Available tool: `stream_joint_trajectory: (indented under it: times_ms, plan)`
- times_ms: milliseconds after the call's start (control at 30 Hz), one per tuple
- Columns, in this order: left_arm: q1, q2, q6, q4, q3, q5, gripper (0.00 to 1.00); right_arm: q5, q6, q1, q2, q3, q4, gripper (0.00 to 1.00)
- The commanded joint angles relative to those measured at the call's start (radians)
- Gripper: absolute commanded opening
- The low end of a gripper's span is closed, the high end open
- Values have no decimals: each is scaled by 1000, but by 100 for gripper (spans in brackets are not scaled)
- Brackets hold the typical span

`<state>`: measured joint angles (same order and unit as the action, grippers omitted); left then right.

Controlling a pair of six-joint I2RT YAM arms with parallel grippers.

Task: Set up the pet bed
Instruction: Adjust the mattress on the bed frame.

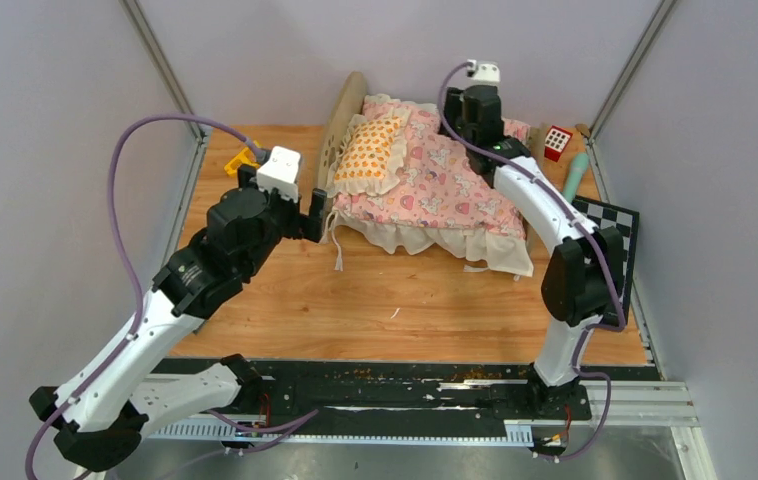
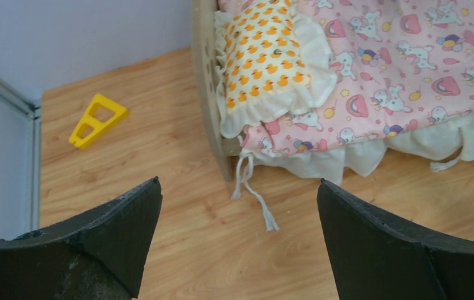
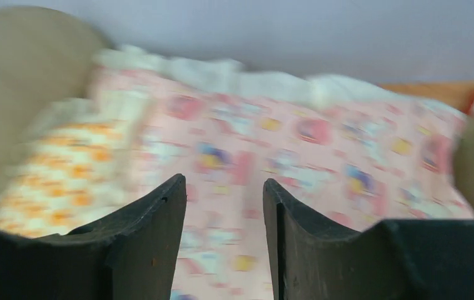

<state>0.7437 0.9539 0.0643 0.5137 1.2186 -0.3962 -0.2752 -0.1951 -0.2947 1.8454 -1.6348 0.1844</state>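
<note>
The bed (image 1: 425,185) blocks the table's (image 1: 435,300) far middle, 11 to 1 o'clock. The near half, 3 round to 9, is bare wood, free to cross but for a checkered board at 3 to 4. Ahead of my left gripper (image 2: 239,182) stands the bed's headboard end; a yellow block (image 2: 97,120) sits at 10. A red block (image 1: 557,142) and green tube (image 1: 575,172) crowd 2 o'clock.

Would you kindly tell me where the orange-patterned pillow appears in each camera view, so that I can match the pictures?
Top external: pillow upper centre, against the headboard.
Left wrist: pillow top centre, just right of the headboard.
Right wrist: pillow lower left, blurred.
Shared landmark: the pink quilt, directly beside the pillow in all three views.
</note>
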Motion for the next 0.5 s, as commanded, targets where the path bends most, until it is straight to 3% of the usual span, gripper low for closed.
stream_joint_trajectory:
  times_ms: [0, 233, 467]
  plan:
    - [-6, -99, -9, 92, 24, -116, 100, 32, -55, -144, -12, -163, 24, 50]
    - [-6, -237, 17, 188, 0, -146, 100, -4, -169, -280, 196, -437, 177, 61]
    - [-6, -298, 25, 223, -30, -129, 100, -42, -247, -305, 288, -485, 242, 71]
